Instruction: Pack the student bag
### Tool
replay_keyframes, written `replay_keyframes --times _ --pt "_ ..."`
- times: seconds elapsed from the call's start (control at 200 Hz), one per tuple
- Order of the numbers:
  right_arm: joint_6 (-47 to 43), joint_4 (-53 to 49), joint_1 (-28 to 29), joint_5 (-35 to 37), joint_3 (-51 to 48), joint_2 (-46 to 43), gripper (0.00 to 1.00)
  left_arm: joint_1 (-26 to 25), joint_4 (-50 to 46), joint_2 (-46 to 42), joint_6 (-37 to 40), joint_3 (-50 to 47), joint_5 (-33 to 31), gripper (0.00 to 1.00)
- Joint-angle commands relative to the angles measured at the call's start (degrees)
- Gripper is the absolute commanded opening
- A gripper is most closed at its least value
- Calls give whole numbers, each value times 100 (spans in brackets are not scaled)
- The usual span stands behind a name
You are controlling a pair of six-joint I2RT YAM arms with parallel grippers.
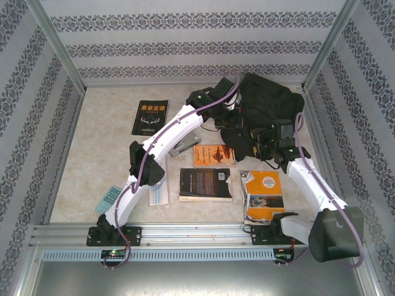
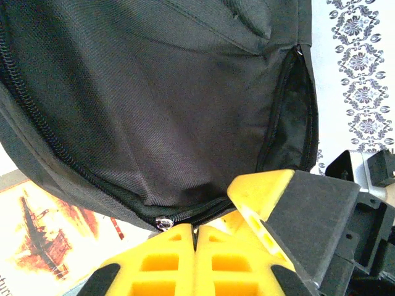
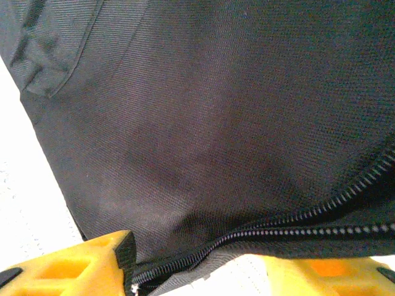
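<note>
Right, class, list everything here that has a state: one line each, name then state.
student bag: lying slumped, zipper partly open
left tool: shut, tips at the bag's zipper
right tool: open, astride the bag's zipper edge
black book: closed, flat
orange book: closed, flat

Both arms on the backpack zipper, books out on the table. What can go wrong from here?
1. The left arm's fingers are shut at the zipper slider of the student bag; whether they hold the tab is unclear, so a pull may slip off.
2. The right arm's fingers stand open astride the bag's edge, pinning nothing: the soft bag may drag instead of unzipping.
3. In the left wrist view both arms' fingers nearly touch; they may collide.
</note>
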Motion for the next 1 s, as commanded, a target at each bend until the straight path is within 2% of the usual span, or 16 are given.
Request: replay_keyframes --times 0.0,0.125,0.38,0.62,0.994 --pt "154 26 -46 21 121 295 59 -4 -13 -97 148 168 126 0" --pt "191 16 -3 -13 188 590 55 -4 23 -84 164 168 114 0" --pt "-124 -154 219 161 109 378 23 147 206 123 195 265 -37 0" --pt "-670 -347 297 179 -21 304 0 462 305 387 200 501 -183 0" --pt "-1431 -621 263 249 -27 345 0 1050 720 659 194 591 -352 0"
